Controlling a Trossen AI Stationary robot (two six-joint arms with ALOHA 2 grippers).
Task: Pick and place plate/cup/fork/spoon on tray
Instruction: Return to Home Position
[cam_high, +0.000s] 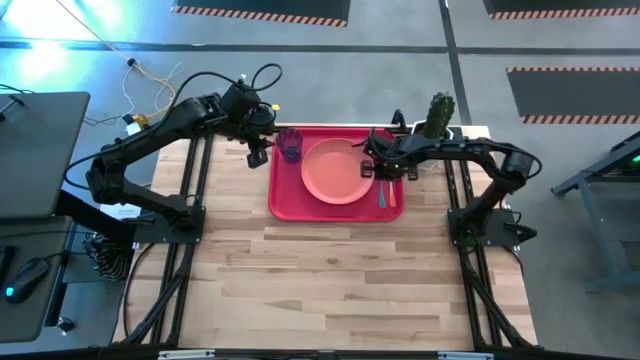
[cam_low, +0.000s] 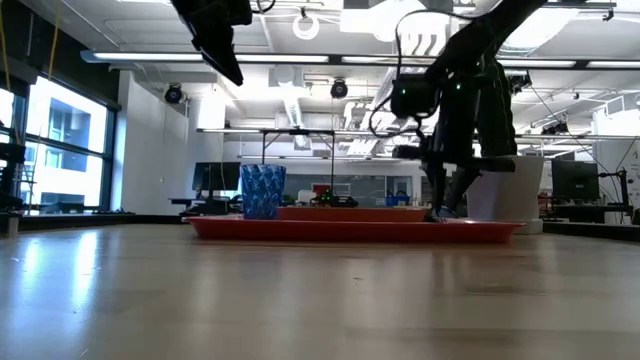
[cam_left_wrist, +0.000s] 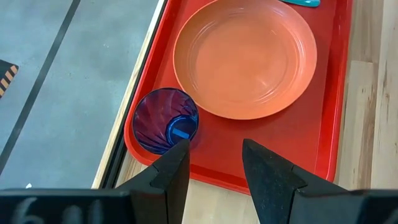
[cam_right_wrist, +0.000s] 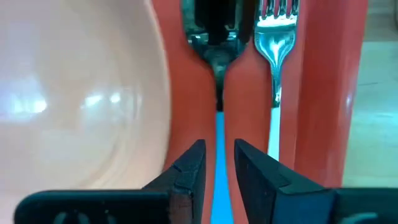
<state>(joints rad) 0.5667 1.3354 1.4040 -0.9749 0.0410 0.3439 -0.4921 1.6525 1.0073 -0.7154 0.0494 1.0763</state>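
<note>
The red tray lies at the table's far middle. On it sit the salmon plate, the blue-purple cup standing at its far left corner, and near its right rim the teal-handled spoon and the fork, side by side. My right gripper is low over the tray. Its fingers are slightly apart on either side of the spoon's handle, with a gap on each side. My left gripper is open and empty, raised above the tray's left edge beside the cup.
A white pot with a cactus stands just beyond the tray's far right corner, close behind my right arm. Bare wooden table stretches from the tray to the near edge. The table's far edge runs right behind the tray.
</note>
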